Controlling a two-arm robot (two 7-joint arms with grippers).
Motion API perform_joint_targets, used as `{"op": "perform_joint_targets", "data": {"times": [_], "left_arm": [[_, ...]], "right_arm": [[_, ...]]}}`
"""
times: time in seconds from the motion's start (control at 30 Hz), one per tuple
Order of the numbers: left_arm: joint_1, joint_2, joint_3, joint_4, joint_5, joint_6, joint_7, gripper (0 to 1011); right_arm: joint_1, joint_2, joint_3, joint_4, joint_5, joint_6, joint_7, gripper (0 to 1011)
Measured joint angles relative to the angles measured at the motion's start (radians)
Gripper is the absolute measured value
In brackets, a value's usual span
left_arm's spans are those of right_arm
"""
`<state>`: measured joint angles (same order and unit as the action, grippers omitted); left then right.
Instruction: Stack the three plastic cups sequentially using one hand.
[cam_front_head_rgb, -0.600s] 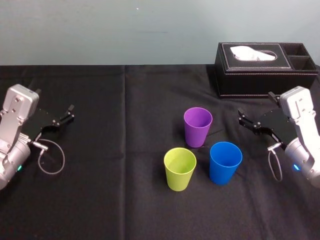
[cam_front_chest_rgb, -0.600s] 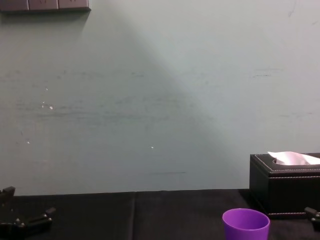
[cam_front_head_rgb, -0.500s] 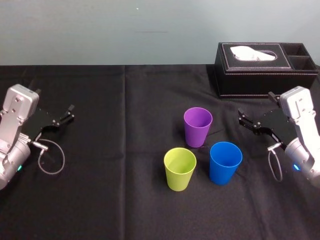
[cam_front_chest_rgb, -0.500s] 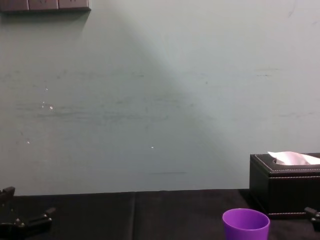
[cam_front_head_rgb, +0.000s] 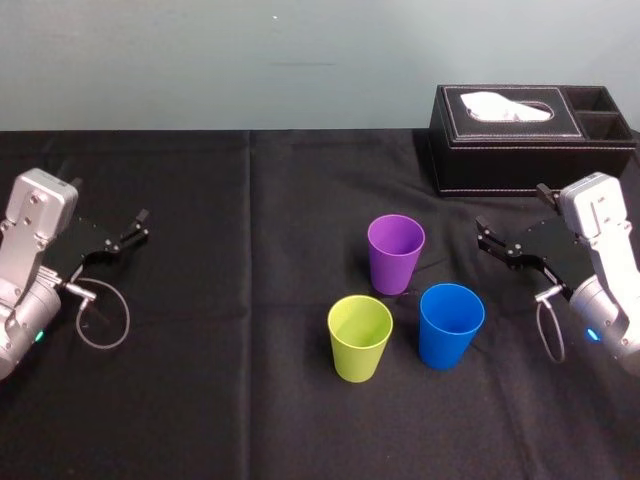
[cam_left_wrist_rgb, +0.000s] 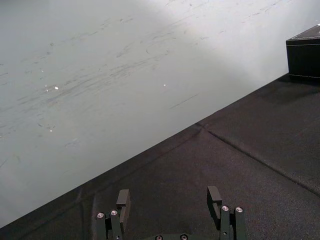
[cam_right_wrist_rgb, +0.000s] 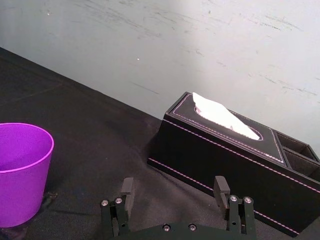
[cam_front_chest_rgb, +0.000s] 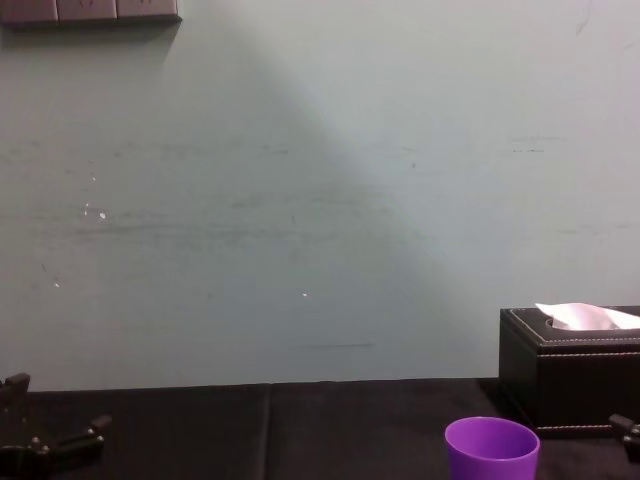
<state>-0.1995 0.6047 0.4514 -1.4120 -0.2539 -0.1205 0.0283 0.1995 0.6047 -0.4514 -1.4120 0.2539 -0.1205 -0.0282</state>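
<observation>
Three cups stand upright and apart on the black tablecloth (cam_front_head_rgb: 250, 400): the purple cup (cam_front_head_rgb: 396, 253) at the back, the yellow-green cup (cam_front_head_rgb: 360, 337) front left, the blue cup (cam_front_head_rgb: 451, 324) front right. My right gripper (cam_front_head_rgb: 487, 240) hovers to the right of the purple and blue cups, pointing past them, open with nothing between its fingers. In the right wrist view the right gripper (cam_right_wrist_rgb: 174, 187) faces the tissue box, with the purple cup (cam_right_wrist_rgb: 22, 170) off to one side. My left gripper (cam_front_head_rgb: 138, 228) rests far left, open; the left gripper (cam_left_wrist_rgb: 168, 197) is empty.
A black tissue box (cam_front_head_rgb: 530, 140) with a side compartment stands at the back right, behind the right gripper. A loose cable loop (cam_front_head_rgb: 105, 318) hangs by the left wrist. The chest view catches the purple cup (cam_front_chest_rgb: 492, 448) and the tissue box (cam_front_chest_rgb: 570, 370) before a pale wall.
</observation>
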Motion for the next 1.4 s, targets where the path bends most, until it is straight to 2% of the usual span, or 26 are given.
{"op": "perform_joint_targets", "data": {"times": [1.4], "left_arm": [[0.000, 0.000, 0.000, 0.000, 0.000, 0.000, 0.000, 1011]], "right_arm": [[0.000, 0.000, 0.000, 0.000, 0.000, 0.000, 0.000, 1004]]}}
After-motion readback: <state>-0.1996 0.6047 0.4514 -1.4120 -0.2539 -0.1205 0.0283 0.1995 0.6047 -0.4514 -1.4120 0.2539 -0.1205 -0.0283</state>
